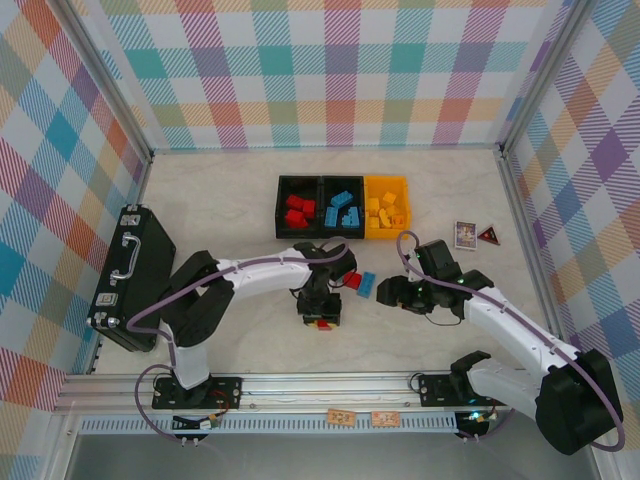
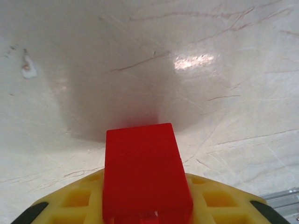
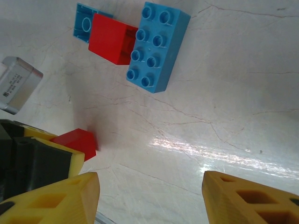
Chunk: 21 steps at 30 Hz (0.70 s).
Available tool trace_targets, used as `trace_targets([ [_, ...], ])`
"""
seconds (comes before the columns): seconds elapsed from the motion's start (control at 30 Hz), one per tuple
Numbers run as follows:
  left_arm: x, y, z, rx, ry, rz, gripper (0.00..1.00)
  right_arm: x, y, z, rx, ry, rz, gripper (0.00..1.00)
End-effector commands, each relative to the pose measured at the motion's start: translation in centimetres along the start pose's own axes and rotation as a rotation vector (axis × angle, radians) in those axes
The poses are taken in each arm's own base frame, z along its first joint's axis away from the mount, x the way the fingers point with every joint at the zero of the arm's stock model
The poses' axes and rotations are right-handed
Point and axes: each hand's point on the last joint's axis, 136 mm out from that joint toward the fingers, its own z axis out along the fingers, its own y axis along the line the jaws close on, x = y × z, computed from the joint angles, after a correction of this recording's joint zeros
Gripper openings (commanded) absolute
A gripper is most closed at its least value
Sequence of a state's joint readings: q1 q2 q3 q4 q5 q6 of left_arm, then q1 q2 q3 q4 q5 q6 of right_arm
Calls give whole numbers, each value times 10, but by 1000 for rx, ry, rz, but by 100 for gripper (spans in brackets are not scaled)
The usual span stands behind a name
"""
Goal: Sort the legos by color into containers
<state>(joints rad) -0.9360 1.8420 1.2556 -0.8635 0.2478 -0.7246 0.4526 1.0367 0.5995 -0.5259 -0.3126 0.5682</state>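
Note:
My left gripper [image 1: 320,316] is shut on a red lego [image 2: 145,172], which sits between its yellow fingers [image 2: 70,200] just above the table, near the front edge. The same red lego [image 3: 77,142] shows at the left of the right wrist view. My right gripper [image 3: 152,196] stands open over bare table with nothing between its jaws. Ahead of it lie a blue oblong lego [image 3: 158,46], a red lego [image 3: 112,38] and another blue lego [image 3: 84,23]. The containers stand in a row at the back: red legos in one black bin [image 1: 298,208], blue in the other black bin [image 1: 342,208], yellow in the yellow bin [image 1: 387,208].
A large black case with a handle [image 1: 130,275] lies at the left. Two small cards [image 1: 465,235] rest right of the bins. A metal rail [image 1: 320,385] runs along the near edge, and checkered walls close in the table.

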Motion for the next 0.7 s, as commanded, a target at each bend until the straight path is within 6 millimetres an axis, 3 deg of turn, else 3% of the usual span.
trace_targets([
  [0.0, -11, 6, -26, -1, -78, -8, 22, -2, 16, -3, -61, 2, -28, 60],
  [0.27, -36, 17, -54, 4, -178, -22, 22, -8, 38, -3, -105, 3, -75, 60],
  [0.67, -83, 38, -104, 29, -341, -80, 22, -41, 65, -9, -139, -67, -102, 60],
])
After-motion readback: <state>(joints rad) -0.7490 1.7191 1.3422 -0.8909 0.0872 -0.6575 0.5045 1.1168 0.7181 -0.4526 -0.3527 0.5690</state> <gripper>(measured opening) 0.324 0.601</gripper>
